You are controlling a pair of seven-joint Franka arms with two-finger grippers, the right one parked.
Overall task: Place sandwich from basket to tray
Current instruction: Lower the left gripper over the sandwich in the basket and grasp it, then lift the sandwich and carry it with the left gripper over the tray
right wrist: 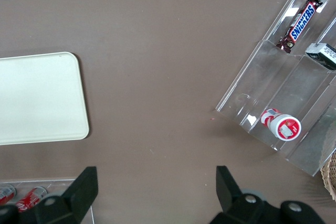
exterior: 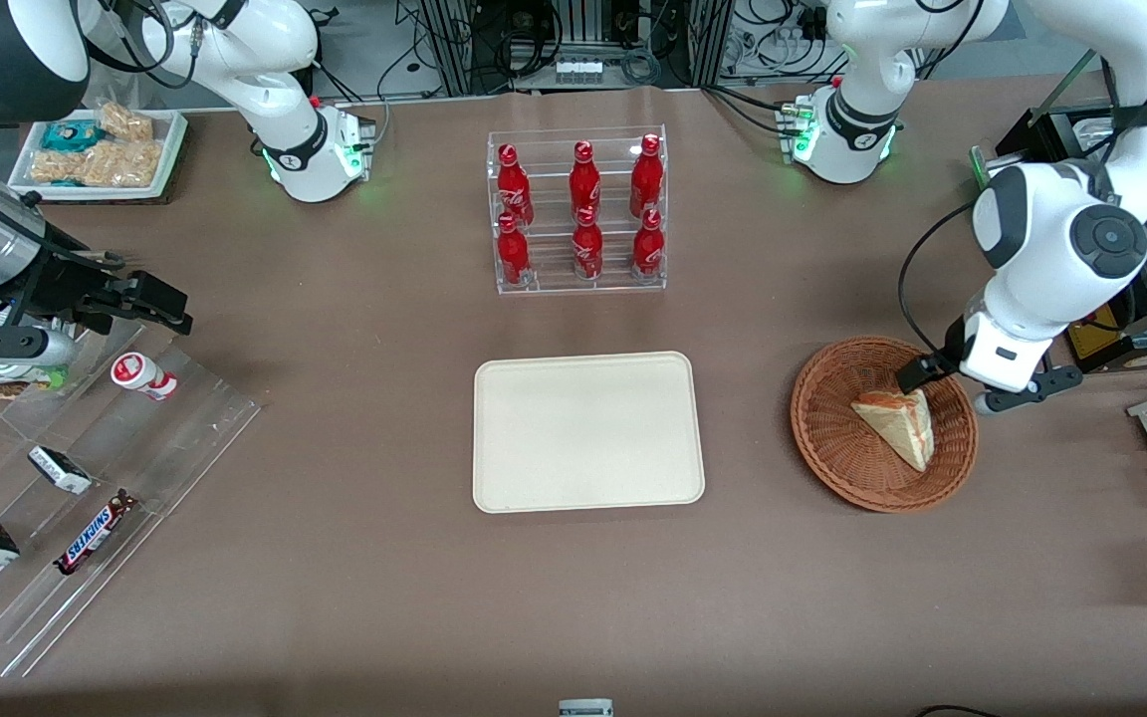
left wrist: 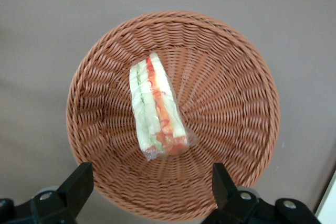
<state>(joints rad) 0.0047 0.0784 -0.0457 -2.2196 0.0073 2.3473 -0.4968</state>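
Hovering above basket, gripper spread wide (holding nothing); sandwich lying inside

The right arm bends down from its base, wrist pointing downward; its gripper hangs above the tabletop toward the working arm's end, fingers spread wide apart, holding nothing.
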